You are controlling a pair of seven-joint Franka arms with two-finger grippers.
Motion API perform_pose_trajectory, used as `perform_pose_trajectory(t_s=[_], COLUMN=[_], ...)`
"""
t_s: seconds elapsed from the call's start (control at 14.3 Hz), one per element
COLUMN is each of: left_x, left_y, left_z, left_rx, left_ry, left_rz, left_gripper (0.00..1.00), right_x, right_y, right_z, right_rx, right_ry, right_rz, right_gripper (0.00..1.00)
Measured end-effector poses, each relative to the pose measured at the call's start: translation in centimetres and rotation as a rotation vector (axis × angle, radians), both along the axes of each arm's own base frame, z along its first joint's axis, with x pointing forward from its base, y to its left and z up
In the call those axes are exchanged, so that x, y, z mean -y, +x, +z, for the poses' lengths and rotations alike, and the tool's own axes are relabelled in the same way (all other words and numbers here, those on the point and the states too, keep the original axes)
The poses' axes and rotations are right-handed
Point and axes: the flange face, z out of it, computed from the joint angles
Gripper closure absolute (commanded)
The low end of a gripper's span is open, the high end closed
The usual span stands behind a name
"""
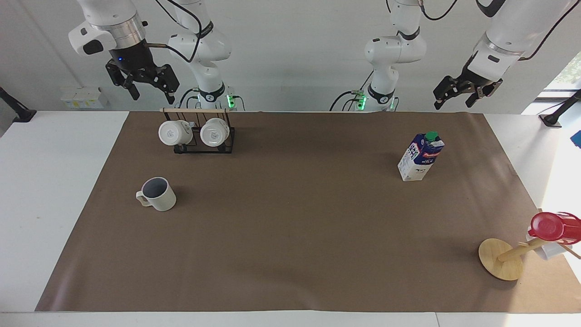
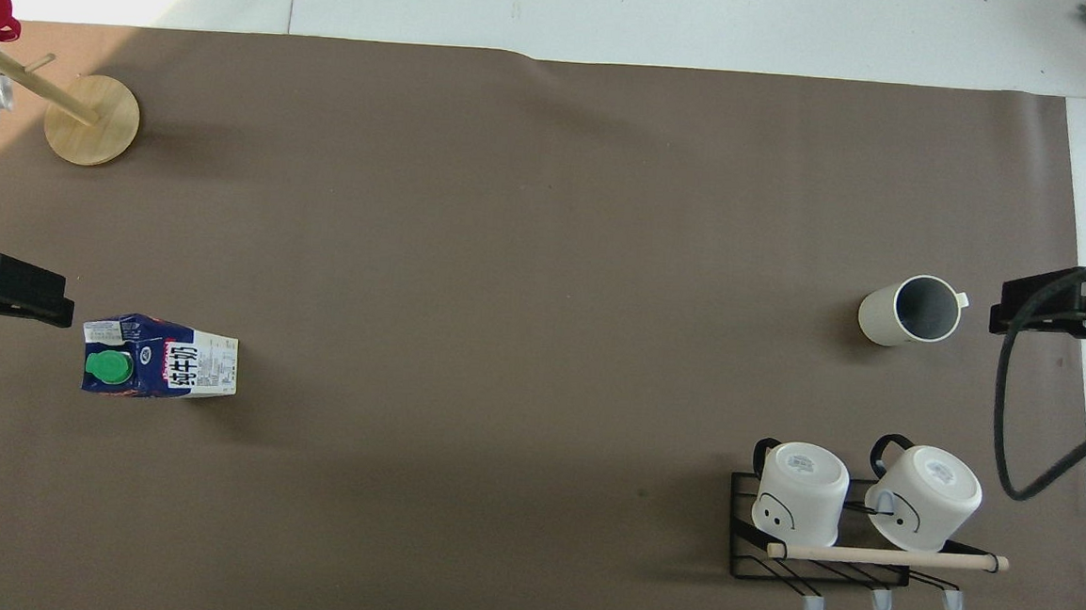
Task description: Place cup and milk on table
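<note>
Cup (image 1: 157, 194) upright, milk (image 1: 420, 157) upright, both claws raised, empty

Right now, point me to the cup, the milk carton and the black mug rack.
cup (image 1: 159, 195), facing view: on its ribbed outer wall.
milk carton (image 1: 420, 159), facing view: on its front face, below the cap.
black mug rack (image 2: 740, 548), overhead view: on its wire frame, beside the mugs.

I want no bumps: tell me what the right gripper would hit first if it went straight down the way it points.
Going by the facing view, the right gripper hangs open and points down near the standing white cup. It would probably meet that cup or the bare table first, though depth is unclear.
</note>
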Motion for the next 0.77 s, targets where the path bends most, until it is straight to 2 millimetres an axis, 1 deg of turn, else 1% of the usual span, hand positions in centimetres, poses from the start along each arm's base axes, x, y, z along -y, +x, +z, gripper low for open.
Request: perform_pose_trajectory(t_s=[0.42,0.77], left_x=[0.00,0.00], left_y=[0.00,0.00], left_z=[0.00,0.00], left_rx=[0.000,0.000], left_ry=[0.000,0.000], left_rz=[0.000,0.000], left_gripper=[0.00,0.00], right_x=[0.04,0.69], right_y=[0.01,0.03], right_z=[-0.12,-0.15], right_rx=[-0.002,-0.003], right_ry=[0.000,0.001], right_rz=[-0.001,-0.013], right_gripper=[0.00,0.00])
